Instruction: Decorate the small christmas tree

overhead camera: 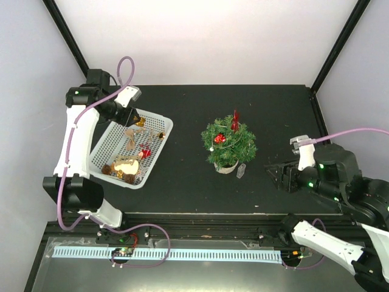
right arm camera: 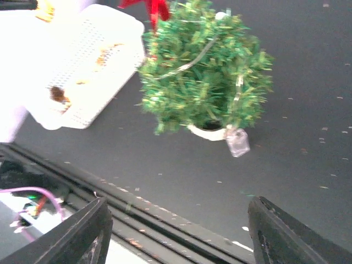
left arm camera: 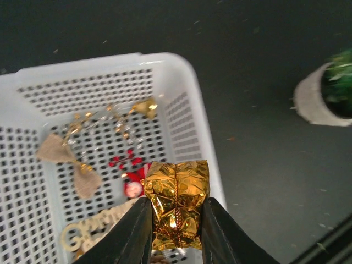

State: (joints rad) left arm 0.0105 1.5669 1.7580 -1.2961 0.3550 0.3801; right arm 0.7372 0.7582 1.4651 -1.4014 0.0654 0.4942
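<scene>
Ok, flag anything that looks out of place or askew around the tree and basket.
A small clear box, hanging by a strand from the small christmas tree, lies on the table beside its pot instead of tucked in. The white basket sits at a slant to the table's edges. Nothing looks spilled or broken.

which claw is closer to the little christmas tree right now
Right. The right claw hangs open just right of the small christmas tree, not touching it; the left claw is farther off over the white basket, gripping a gold ornament.
</scene>
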